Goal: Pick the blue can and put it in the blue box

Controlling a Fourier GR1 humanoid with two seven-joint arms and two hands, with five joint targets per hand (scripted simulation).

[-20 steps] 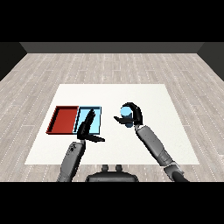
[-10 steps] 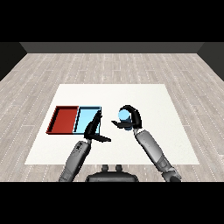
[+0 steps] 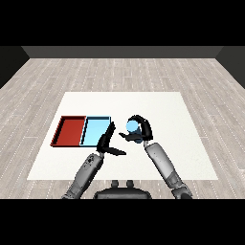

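Head view: the robot's own outlook, down and forward across the white counter (image 3: 158, 103).
Blue can: the blue can (image 3: 132, 126) sits near the middle of the counter, enclosed by the right robot hand (image 3: 139, 130); only its pale blue side shows between the fingers, and whether its base touches the counter cannot be told.
Right robot hand: curled round the can, fingers arching over the top and thumb closing from below, forearm running back toward 5 o'clock.
Handling, as judged: a small rigid cylinder, probably light, with a smooth wall that could slide in the grasp; stiff enough not to deform.
Where to hold: round the middle of the side wall, fingers opposite the thumb, which is roughly where the grasp lies.
Left robot hand: the left robot hand (image 3: 107, 141) stands at 9 o'clock of the can, just apart from it, fingers straight and spread, pointing toward 12 o'clock, thumb jutting toward the can; it holds nothing.
Blue box: the light blue tray (image 3: 95, 131) lies at 9 o'clock of the can, beyond the left robot hand, whose palm overlaps its near right corner.
Red tray: the red tray (image 3: 70, 130) adjoins the blue one on its 9 o'clock side.
Task standing: can in hand, not yet in the tray.
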